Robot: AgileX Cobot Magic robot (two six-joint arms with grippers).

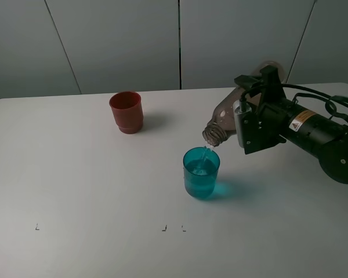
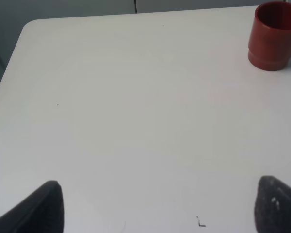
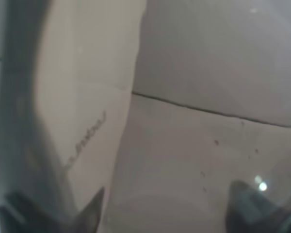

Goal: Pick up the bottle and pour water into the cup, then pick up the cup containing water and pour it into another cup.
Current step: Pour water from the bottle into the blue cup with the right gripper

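the right gripper point(image 1: 247, 124) is clamped on the bottle point(image 1: 221, 119), tipped over the cup point(image 1: 201, 174) near the middle of the desk point(image 1: 75, 185), light, thin, likely slippery plastic best held mid-body without crushing, while the left gripper point(image 2: 157, 206) hangs spread and empty.

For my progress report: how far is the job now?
Done: the right gripper has the smoky bottle lifted. In hand: it is tilted, water streaming into the teal cup. Left: pouring the teal cup into the red cup, which stands apart.
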